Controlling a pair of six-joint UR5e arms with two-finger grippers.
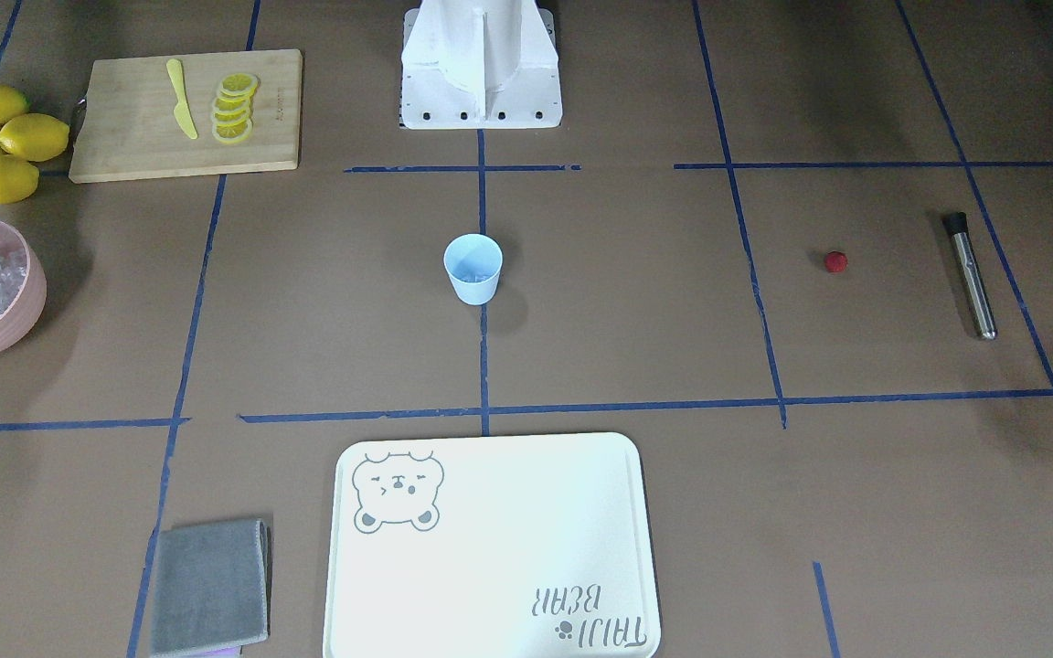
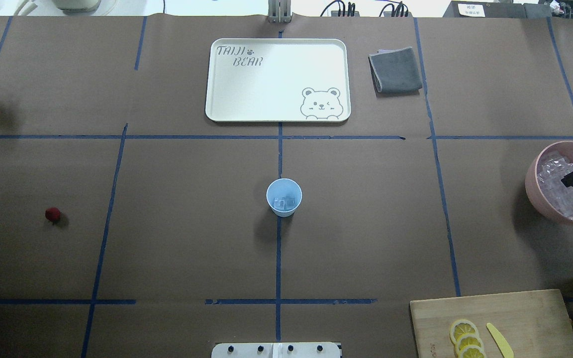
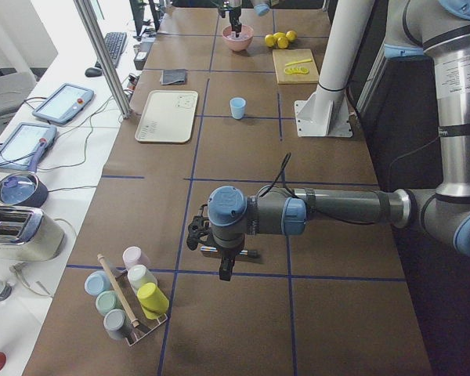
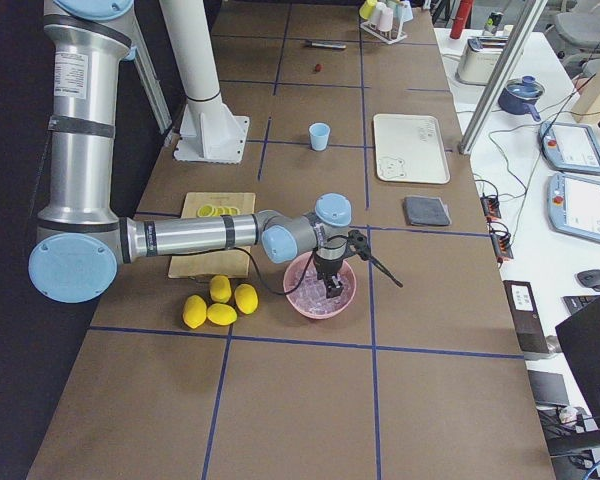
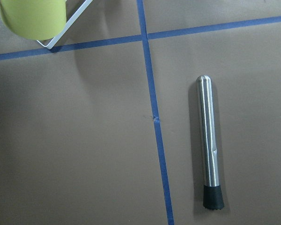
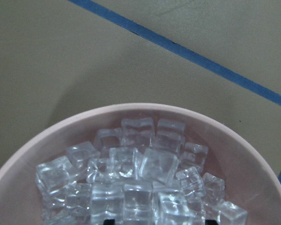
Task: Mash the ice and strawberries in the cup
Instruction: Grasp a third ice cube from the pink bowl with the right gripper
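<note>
On our worktop [image 2: 182,223] the pale-blue cup [image 2: 284,197] stands upright at the very middle, and we can make out a little ice [image 2: 286,202] at its bottom. The strawberry [image 2: 52,215] lies alone on the bare surface well towards the left end, far from the cup. Beyond it, nearer that end, a metal muddler [image 5: 208,140] with a black tip lies flat. Our left hand [image 3: 223,270] hangs above the worktop near the left end, close to a rack of small cups [image 3: 138,278]. We cannot tell whether it is open or closed, since only the side view shows it. Our right hand [image 2: 569,180] points down into the pink bowl [image 2: 531,181] at the right end, its fingertips at the heap of cubes. Its fingers are open and do not grip anything, though we cannot tell just how far they are open, nor whether they are moving. A cutting board [image 1: 133,128] lies at the corner where the right end meets the robot's edge. It carries a row of lemon slices [image 1: 234,110] and a yellow knife [image 1: 181,100], and four whole lemons [image 1: 33,137] sit just beside it. Along the operators' edge lies a cream tray [image 2: 276,79] with a bear drawing, and a folded grey cloth [image 2: 396,69] lies near it on the right-end side.
</note>
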